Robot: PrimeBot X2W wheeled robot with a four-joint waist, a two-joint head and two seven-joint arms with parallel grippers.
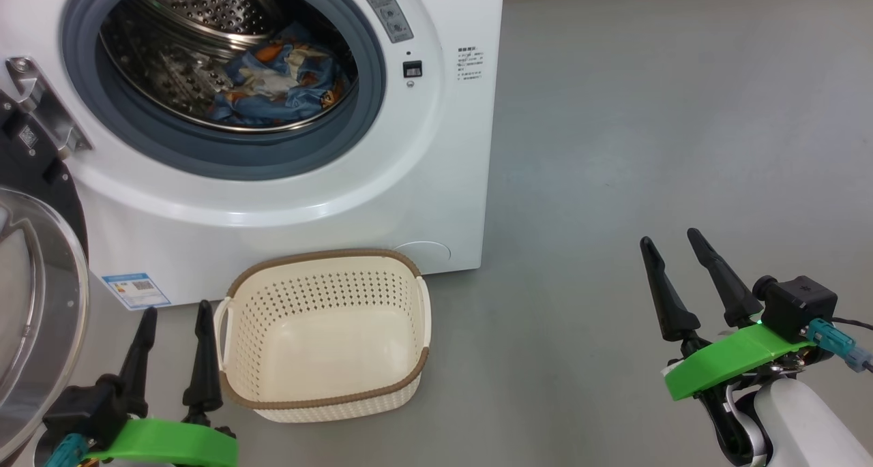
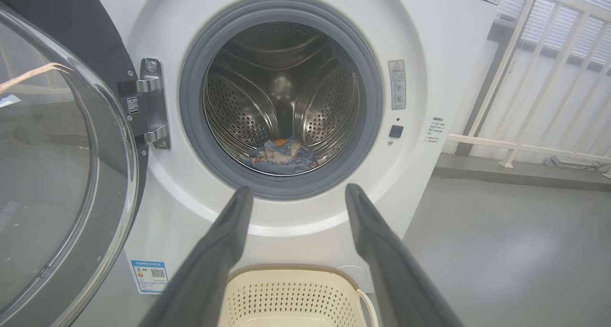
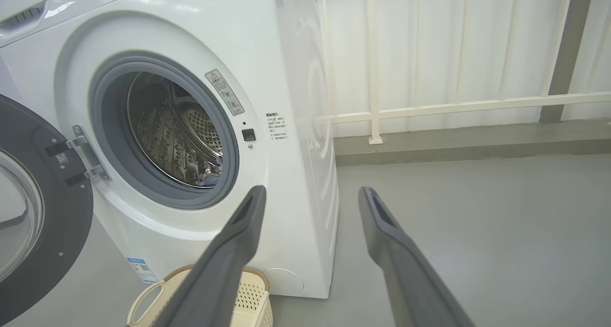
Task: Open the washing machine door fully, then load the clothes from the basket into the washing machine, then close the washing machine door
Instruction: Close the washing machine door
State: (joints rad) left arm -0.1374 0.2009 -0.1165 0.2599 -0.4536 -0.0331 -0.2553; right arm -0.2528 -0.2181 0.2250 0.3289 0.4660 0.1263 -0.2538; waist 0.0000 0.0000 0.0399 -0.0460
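The white washing machine (image 1: 436,153) stands with its round door (image 1: 34,303) swung wide to the left, glass bowl facing out. Blue clothes (image 1: 279,78) with orange-brown print lie inside the steel drum, and from the left wrist the same clothes (image 2: 281,157) show at the drum's bottom. The cream basket (image 1: 327,337) sits on the floor before the machine with nothing in it. My left gripper (image 1: 175,313) is open just left of the basket. My right gripper (image 1: 672,238) is open over bare floor, well to the right.
Grey floor (image 1: 648,146) stretches to the right of the machine. A white railing (image 3: 458,105) with a low kerb runs behind it. The open door (image 2: 52,164) takes up the space at my left.
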